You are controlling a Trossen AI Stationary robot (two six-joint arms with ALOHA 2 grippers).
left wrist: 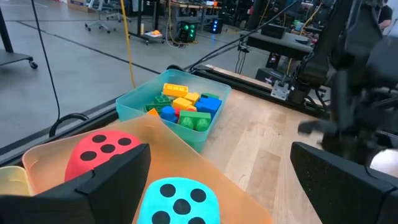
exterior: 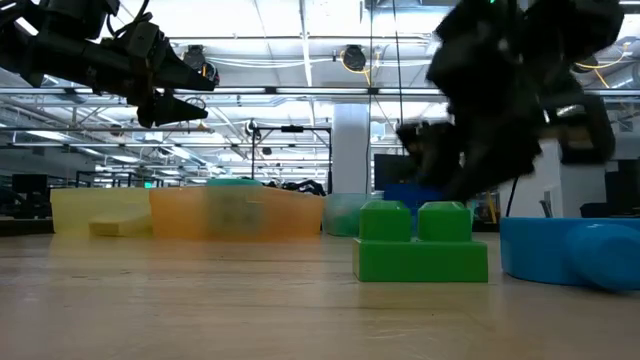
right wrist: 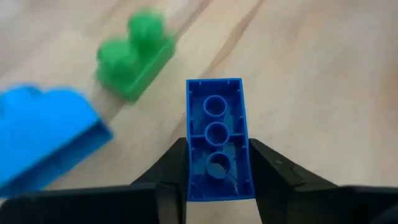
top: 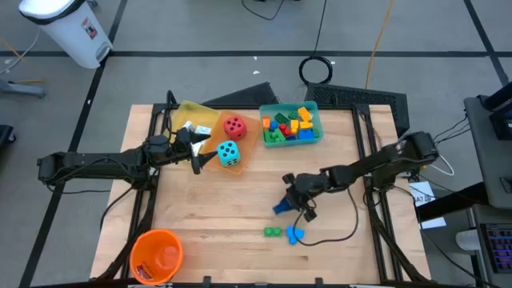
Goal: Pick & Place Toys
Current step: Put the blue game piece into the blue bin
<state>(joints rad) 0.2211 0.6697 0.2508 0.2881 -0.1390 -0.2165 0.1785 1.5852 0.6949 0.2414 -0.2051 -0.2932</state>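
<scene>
My right gripper is shut on a dark blue brick, held above the table's near middle. A green brick and a light blue brick lie on the table just nearer. My left gripper is open and empty, hovering beside the orange tray that holds the red die and the cyan die. The teal tray holds several bricks. White cards lie in the yellow tray. My right gripper pinches the dark blue brick by its two long sides, near one end, between its two fingers. The brick's hollow underside faces the wrist camera and the brick sticks out beyond the fingertips. It is lifted clear of the table.
An orange bucket stands at the table's near left corner. The three trays line the far edge. Bare wood lies in the table's middle. A cable trails on the table near the right gripper.
</scene>
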